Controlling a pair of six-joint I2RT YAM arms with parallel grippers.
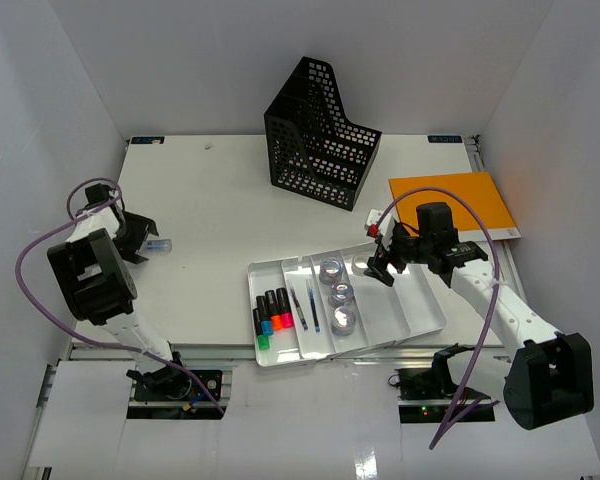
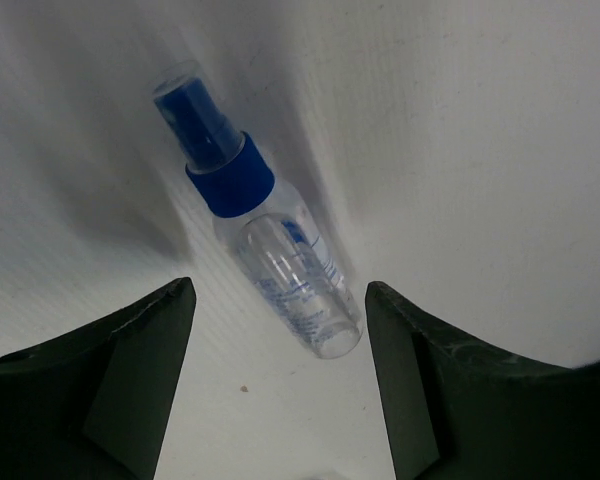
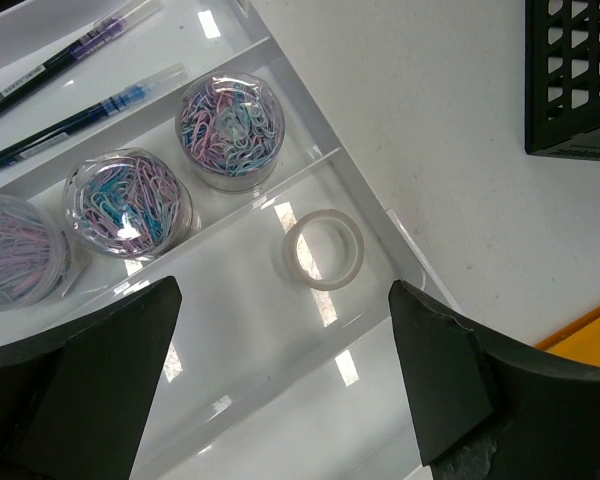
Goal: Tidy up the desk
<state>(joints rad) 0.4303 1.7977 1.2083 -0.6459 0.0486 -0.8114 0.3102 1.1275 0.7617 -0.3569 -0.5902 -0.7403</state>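
White panels are walling the desk (image 1: 210, 220) in the top view, where a black mesh file holder (image 1: 320, 135) is standing at the back, an orange folder (image 1: 460, 200) is lying at the right, and a tray (image 1: 405, 310) near the front is holding markers (image 1: 272, 312), pens (image 1: 305, 303) and three jars (image 1: 338, 295) of paper clips. At the left wrist, the left gripper (image 2: 280, 300) is gaping released, with the base of a spray bottle (image 2: 280, 265) lying on the desk between its fingers, untouched. At the right wrist, the right gripper (image 3: 285, 290) is hanging released over the tray, where a tape roll (image 3: 323, 250) is lying in the compartment beside the jars.

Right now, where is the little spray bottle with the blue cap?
The spray bottle lies flat on the desk at the left of the top view, just ahead of the open left gripper.
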